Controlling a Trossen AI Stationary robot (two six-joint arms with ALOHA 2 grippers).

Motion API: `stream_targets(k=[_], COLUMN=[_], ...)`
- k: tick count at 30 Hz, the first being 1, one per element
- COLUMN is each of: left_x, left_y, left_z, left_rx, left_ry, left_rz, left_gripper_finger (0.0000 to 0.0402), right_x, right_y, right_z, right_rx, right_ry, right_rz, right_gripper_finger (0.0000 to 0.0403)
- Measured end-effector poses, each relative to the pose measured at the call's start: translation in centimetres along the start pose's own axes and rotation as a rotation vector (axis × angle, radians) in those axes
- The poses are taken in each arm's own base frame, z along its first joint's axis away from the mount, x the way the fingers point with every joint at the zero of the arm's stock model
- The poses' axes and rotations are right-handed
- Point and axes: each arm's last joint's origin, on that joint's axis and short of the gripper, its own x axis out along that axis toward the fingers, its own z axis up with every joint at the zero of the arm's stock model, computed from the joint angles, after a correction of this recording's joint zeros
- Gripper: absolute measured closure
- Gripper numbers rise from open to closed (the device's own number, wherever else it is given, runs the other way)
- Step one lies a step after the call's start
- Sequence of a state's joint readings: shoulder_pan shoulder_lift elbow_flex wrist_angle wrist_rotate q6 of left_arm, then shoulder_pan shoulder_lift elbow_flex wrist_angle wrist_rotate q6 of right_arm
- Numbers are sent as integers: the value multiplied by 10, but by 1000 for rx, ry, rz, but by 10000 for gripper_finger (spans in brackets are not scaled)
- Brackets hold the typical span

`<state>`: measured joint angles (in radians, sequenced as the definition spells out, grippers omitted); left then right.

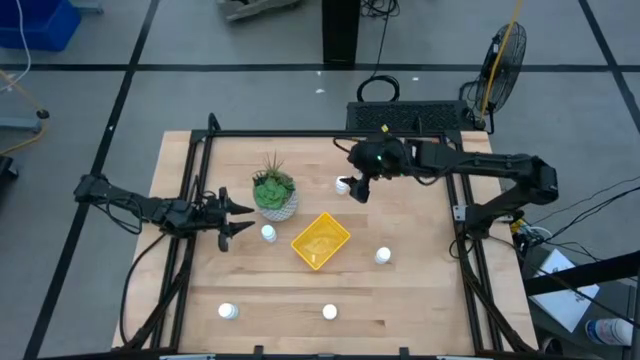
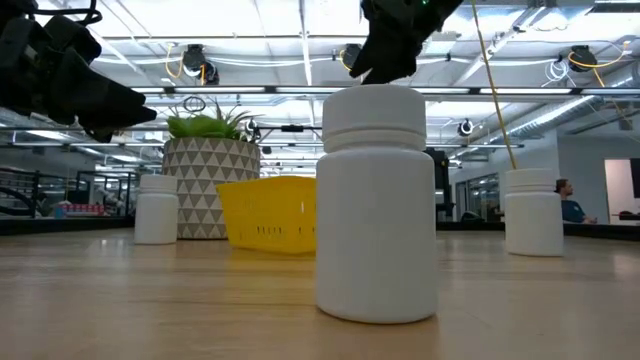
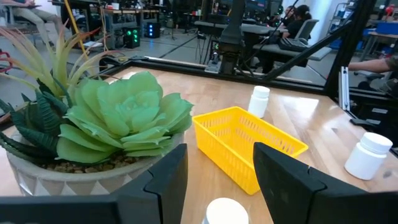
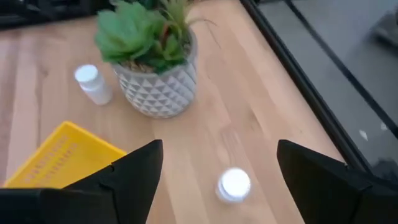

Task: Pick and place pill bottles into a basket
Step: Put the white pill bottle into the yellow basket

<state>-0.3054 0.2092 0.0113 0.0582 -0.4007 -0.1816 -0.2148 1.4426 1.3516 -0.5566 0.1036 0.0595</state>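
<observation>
Five white pill bottles stand upright around the yellow basket (image 1: 320, 241) at the table's centre, none inside it. One pill bottle (image 1: 268, 233) is at the basket's nine o'clock, just below the potted succulent (image 1: 274, 192); another (image 1: 383, 256) sits at four o'clock; two more (image 1: 228, 311) (image 1: 330, 312) lie near the front edge at seven and six o'clock. The fifth (image 1: 343, 185) is at twelve o'clock, right beside the right gripper (image 1: 358, 190), whose fingers are spread wide above it. The left gripper (image 1: 236, 218), fingers apart and holding nothing, hovers at nine o'clock, near the succulent and its neighbouring bottle.
</observation>
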Motion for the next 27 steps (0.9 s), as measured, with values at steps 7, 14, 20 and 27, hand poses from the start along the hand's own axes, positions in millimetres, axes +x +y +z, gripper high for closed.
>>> stream_targets(k=[7,14,20,27], left_x=[0,0,0,0], left_y=[0,0,0,0], left_z=[0,0,0,0], left_rx=[3,3,3,-3], left_ry=[0,0,0,1], left_rz=[0,0,0,-3], left_gripper_finger=[215,215,215,215], right_x=[10,47,80,108], right_y=[-17,-30,-29,-28], right_z=[8,-5,-13,-24], right_rx=[26,39,6,-12], right_ry=[179,306,358,407], right_rz=[-76,-109,-103,-97], right_gripper_finger=[99,103,103,103])
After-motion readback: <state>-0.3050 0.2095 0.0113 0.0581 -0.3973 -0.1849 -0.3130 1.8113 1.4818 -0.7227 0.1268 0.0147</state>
